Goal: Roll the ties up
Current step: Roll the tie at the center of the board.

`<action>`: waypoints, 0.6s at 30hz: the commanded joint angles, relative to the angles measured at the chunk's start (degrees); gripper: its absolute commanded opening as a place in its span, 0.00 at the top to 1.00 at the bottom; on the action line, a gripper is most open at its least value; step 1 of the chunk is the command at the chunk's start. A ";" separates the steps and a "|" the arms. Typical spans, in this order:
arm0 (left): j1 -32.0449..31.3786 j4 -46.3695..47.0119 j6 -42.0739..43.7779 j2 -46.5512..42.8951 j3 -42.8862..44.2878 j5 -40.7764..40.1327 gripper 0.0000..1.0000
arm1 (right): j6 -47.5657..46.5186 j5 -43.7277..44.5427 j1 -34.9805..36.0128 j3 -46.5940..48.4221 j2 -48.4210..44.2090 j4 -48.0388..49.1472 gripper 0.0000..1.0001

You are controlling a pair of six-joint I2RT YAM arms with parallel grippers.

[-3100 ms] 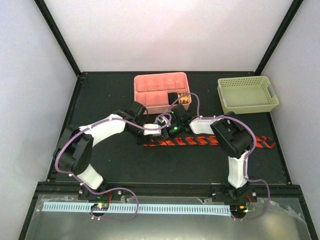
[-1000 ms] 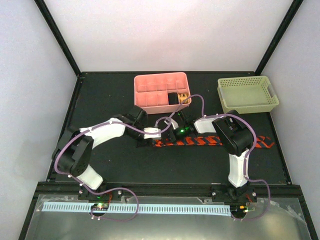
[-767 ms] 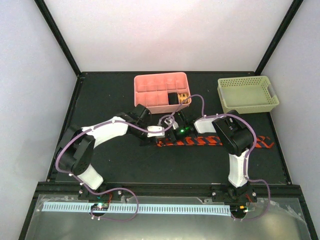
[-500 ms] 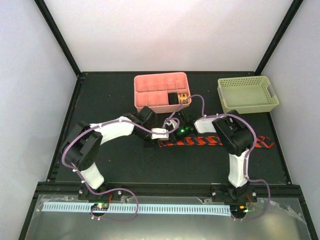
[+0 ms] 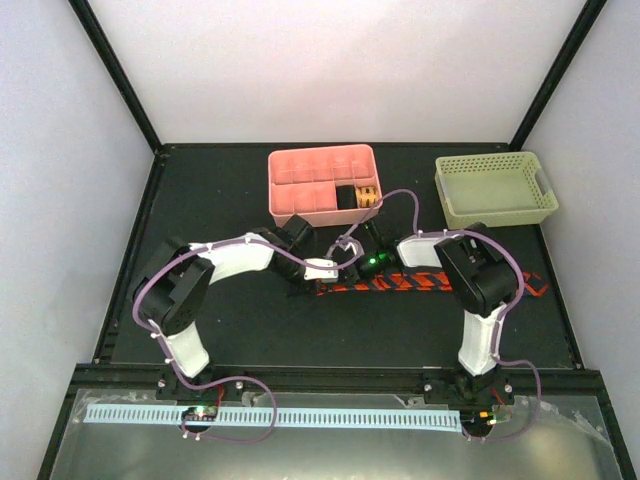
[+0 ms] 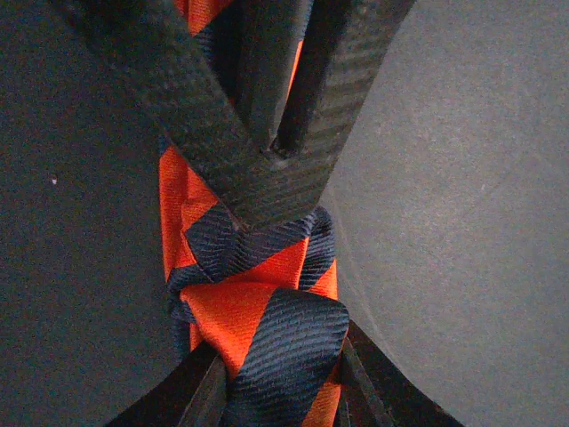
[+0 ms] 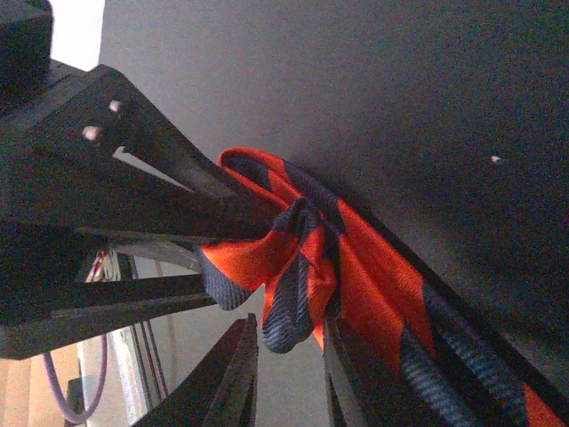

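Overhead evenly lit, sharp; wrist cams dim, maybe blurred.

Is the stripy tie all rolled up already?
No, most of the tie lies stretched flat on the table, with only its left end bunched up.

The left arm (image 5: pixel 232 257) and the right arm (image 5: pixel 478 340) are both wearing white shells between black, rounded joints. A thin purple cable (image 5: pixel 274 412) is looping along each one. A small green light (image 5: pixel 372 262) is glowing at the right wrist. The black fingers (image 6: pixel 178 80) are showing a fine ribbed weave.
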 commanded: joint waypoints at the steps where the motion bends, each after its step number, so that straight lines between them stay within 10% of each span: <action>1: -0.31 -0.44 -0.59 1.83 1.73 -1.31 0.72 | 1.78 -1.65 -0.39 -0.73 -2.08 2.70 0.72; 12: -0.22 -0.56 -0.68 1.90 1.95 -1.17 0.69 | 0.79 0.77 1.76 2.60 3.08 -0.05 0.70; 18: 0.08 -0.44 -1.53 0.88 1.47 -1.44 0.57 | -1.00 3.95 1.82 3.36 3.75 -2.74 0.95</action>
